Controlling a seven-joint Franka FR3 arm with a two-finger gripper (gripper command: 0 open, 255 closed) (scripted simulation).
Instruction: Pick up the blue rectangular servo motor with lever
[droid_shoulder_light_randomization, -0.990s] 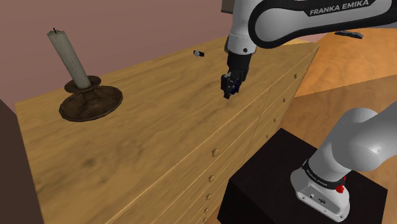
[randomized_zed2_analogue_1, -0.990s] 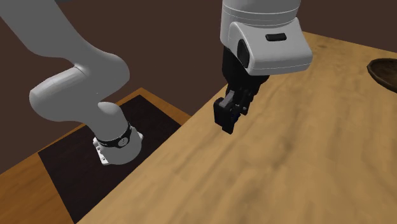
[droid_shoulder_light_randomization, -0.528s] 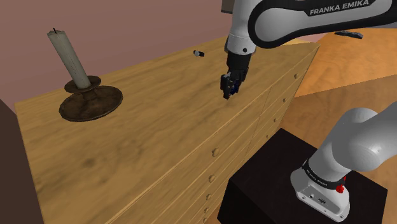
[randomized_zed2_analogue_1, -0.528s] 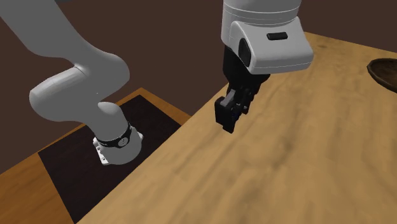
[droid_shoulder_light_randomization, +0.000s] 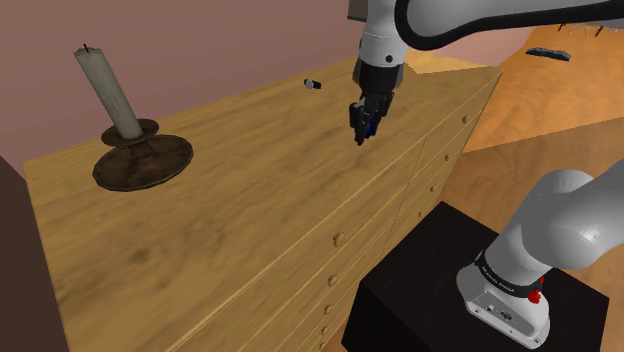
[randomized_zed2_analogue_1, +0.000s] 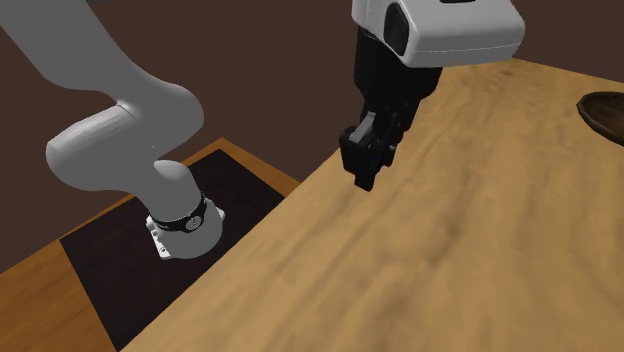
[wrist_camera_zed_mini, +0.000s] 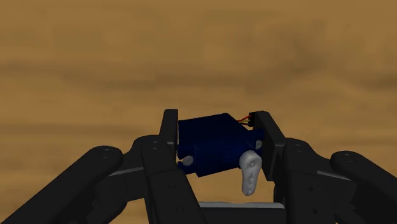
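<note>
my gripper (wrist_camera_zed_mini: 215, 119) pinches the blue servo (wrist_camera_zed_mini: 208, 150) above the wooden dresser top (droid_shoulder_light_randomization: 250, 170), bare wood around, front edge near. from the shoulder view my fingers (droid_shoulder_light_randomization: 358, 120) hide most of it.

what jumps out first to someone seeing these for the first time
The blue servo with its white lever, clasped in the black gripper over the wooden dresser. Next, the tall pale candle in its dark holder, at the shoulder view's left on the same top.
</note>
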